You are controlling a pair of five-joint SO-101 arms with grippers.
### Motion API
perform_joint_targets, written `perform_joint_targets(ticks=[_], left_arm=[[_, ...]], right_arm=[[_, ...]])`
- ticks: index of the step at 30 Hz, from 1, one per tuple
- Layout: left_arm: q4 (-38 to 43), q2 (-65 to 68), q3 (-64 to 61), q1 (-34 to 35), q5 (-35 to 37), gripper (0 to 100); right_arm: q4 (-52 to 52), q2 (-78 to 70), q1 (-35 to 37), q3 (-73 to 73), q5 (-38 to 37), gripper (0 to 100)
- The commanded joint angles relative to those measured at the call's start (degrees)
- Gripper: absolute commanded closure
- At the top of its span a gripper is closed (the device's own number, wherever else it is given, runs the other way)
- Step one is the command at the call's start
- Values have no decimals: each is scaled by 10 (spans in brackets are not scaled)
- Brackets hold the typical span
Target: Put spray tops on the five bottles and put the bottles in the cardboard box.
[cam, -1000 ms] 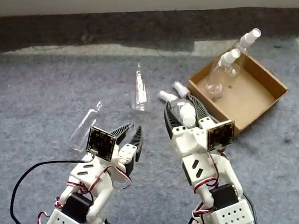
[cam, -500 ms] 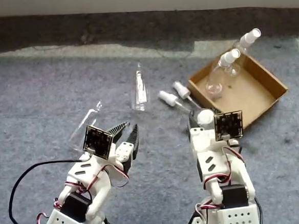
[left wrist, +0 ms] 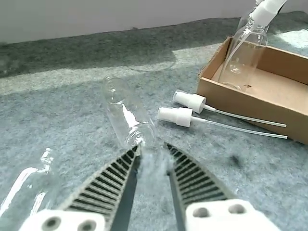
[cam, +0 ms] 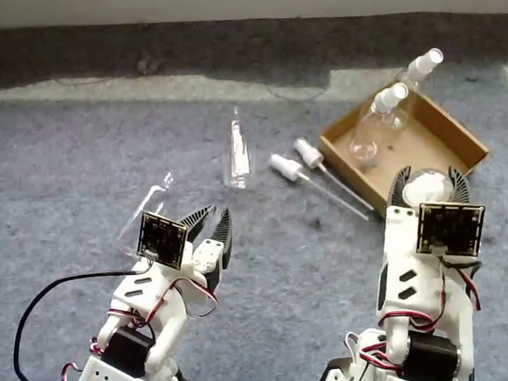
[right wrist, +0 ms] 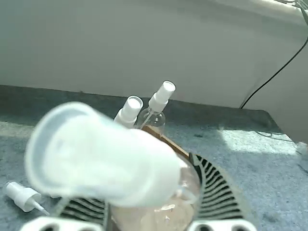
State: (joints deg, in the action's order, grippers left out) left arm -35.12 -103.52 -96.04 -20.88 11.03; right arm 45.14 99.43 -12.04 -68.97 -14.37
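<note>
We grip a capped bottle point(right wrist: 110, 159) in our right pincer point(cam: 427, 181) above the near edge of the cardboard box point(left wrist: 240, 101); our left pincer point(left wrist: 152, 149) hangs nearly closed.

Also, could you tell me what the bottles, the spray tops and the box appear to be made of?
The lying bottle looks like clear glossy plastic, possibly glass: the carpet shows through and it glints. The loose spray tops seem opaque white plastic, smooth and evenly coloured. The box looks like dull brown cardboard with thin walls.
</note>
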Motion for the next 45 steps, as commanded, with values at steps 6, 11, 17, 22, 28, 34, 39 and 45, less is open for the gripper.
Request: perform_joint_targets(ticks=[6, 11, 17, 22, 28, 34, 39, 45], left_arm=[[2, -7, -11, 6, -4, 951], [3, -7, -11, 6, -4, 951], [1, -7, -11, 6, -4, 950], [1, -7, -11, 6, -4, 950], [0, -7, -11, 6, -4, 950], [0, -7, -11, 6, -4, 950], [0, -7, -11, 6, -4, 950], [0, -5, -11, 5, -4, 950]], right_arm=[[-51, -229, -47, 89, -6, 926], [-174, -358, -50, 95, -6, 926], [-289, -478, -50, 96, -5, 926], [-394, -557, -59, 96, 75, 928], [-420, -647, -69, 171, 142, 928], [-420, -764, -69, 267, 143, 928], [-420, -848, -70, 333, 143, 928], [-423, -921, -70, 400, 143, 928]])
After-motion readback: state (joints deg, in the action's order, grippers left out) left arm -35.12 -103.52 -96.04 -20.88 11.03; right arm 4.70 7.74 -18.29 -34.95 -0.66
